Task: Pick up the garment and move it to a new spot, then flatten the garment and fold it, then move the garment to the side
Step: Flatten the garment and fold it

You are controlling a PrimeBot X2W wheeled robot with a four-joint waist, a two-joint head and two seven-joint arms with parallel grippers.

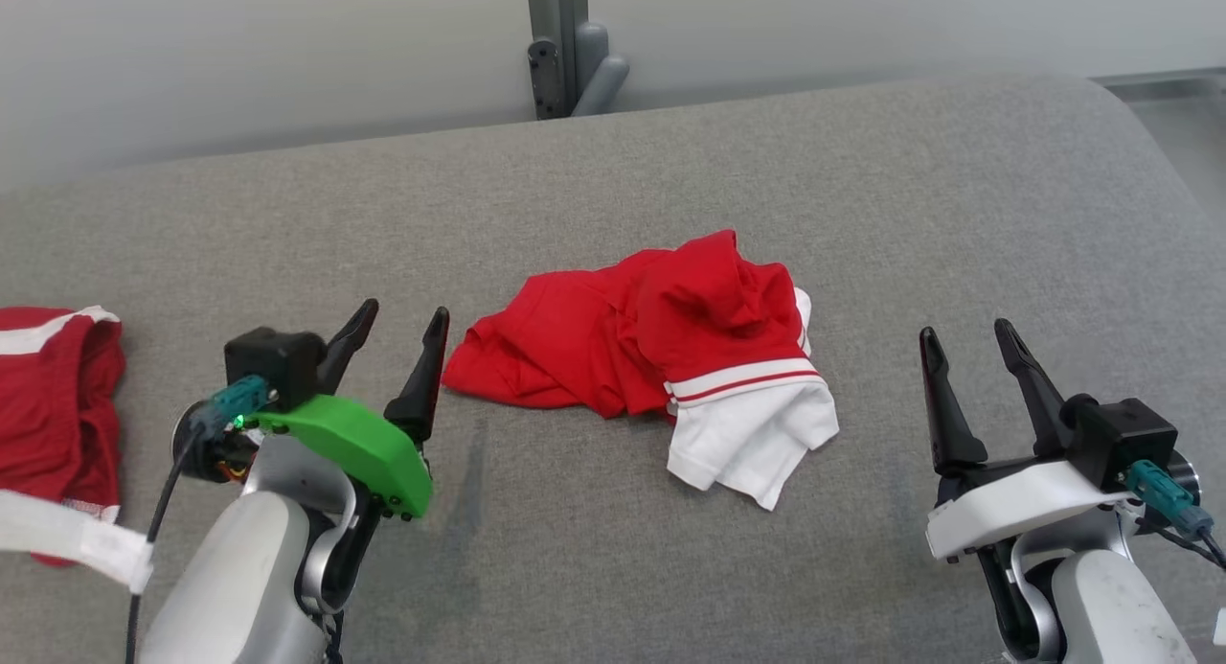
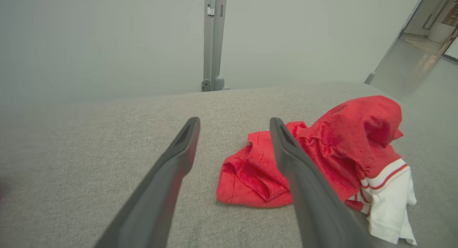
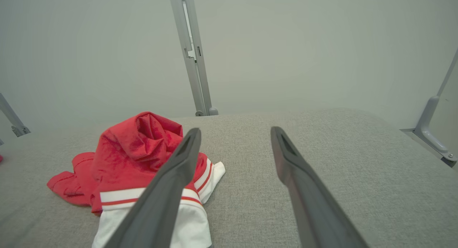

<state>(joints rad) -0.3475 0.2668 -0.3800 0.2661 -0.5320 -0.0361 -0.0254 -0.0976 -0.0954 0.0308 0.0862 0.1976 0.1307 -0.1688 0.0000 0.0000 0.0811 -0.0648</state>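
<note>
The garment [image 1: 651,348] is a crumpled red piece with a white, red-striped part, lying in a heap on the grey padded surface [image 1: 670,175] near its middle. My left gripper [image 1: 402,321] stands open just left of the heap, nothing between its fingers. My right gripper [image 1: 967,336] is open too, off to the right of the heap with a gap of bare fabric between. In the left wrist view the garment [image 2: 322,158] lies beyond and right of the open gripper [image 2: 234,124]. From the right wrist the garment [image 3: 132,158] sits left of the open gripper [image 3: 236,133].
A second red and white garment [image 1: 53,396] lies at the left edge of the surface. A grey metal post [image 1: 560,41] stands behind the far edge, against a pale wall. Bare surface stretches behind and in front of the heap.
</note>
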